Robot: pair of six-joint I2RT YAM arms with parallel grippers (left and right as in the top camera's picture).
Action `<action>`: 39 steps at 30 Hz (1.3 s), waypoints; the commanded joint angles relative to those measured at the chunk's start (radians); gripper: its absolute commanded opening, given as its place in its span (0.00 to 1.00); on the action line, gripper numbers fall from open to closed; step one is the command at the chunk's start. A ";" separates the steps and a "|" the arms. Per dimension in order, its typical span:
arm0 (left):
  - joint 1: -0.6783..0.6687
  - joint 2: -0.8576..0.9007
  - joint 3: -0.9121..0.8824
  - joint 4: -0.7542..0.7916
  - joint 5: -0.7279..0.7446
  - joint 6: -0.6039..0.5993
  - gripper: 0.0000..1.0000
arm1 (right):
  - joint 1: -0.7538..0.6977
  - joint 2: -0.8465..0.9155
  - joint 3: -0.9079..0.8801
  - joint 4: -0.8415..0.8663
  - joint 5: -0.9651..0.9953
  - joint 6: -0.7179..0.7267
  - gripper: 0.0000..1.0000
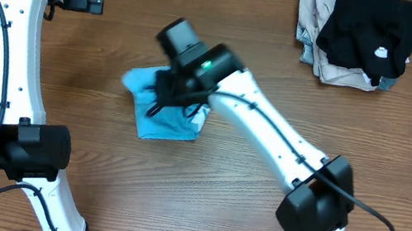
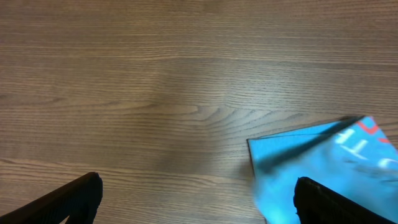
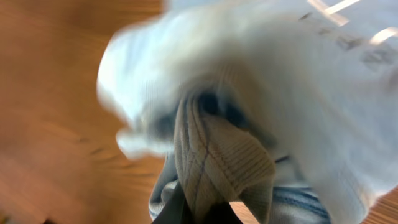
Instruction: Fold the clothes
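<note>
- The wooden bench [image 1: 282, 61] carries everything.
- The right arm [image 1: 270, 135] reaches from the near right edge across to the middle of the bench.
- The left arm [image 1: 10, 57] stands along the left side and ends at the far left corner.
- A pile of clothes [image 1: 362, 33], black on top of beige, lies at the far right corner, well apart from both arms.
- The blue shirt [image 1: 162, 125] lies crumpled in the middle of the bench, under the end of the right arm.
- The right tool [image 3: 199, 214] is clamped on a ribbed fold of the shirt; its view is blurred and washed pale.
- The left tool [image 2: 196, 202] has its fingers [image 2: 62, 199] wide apart over bare wood, with a corner of the shirt just beside one of them.
</note>
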 commanded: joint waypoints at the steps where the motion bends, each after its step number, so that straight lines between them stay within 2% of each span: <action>1: 0.003 -0.002 0.017 0.008 -0.006 -0.016 1.00 | 0.106 0.032 -0.008 0.020 -0.030 -0.014 0.07; 3: 0.003 -0.002 0.017 0.008 -0.006 -0.016 1.00 | 0.140 0.068 -0.008 0.031 -0.031 -0.011 0.24; 6: 0.003 -0.002 0.017 0.006 -0.006 -0.016 1.00 | 0.174 0.115 -0.008 0.034 -0.031 -0.011 0.59; 7: 0.003 -0.002 0.017 0.006 -0.006 -0.016 1.00 | 0.179 0.121 -0.008 0.027 -0.031 -0.011 0.63; 13: 0.003 -0.002 0.017 0.003 -0.005 -0.016 1.00 | 0.127 0.082 -0.006 -0.003 -0.026 -0.012 0.67; 19: 0.003 -0.002 0.017 0.000 -0.005 -0.016 1.00 | -0.029 0.013 -0.006 -0.053 0.024 -0.045 0.68; 21: 0.003 -0.002 0.010 0.000 0.001 -0.016 1.00 | -0.082 0.016 -0.007 -0.055 0.027 -0.073 0.77; 26: 0.003 0.000 -0.026 -0.005 0.003 -0.016 1.00 | -0.183 0.044 -0.024 -0.061 0.019 -0.092 0.83; 34: 0.002 0.000 -0.135 -0.004 0.055 -0.011 1.00 | -0.230 0.050 -0.191 -0.060 -0.180 -0.197 0.84; 39: 0.002 0.000 -0.174 -0.004 0.058 -0.012 1.00 | -0.211 0.050 -0.297 -0.010 -0.262 -0.199 0.83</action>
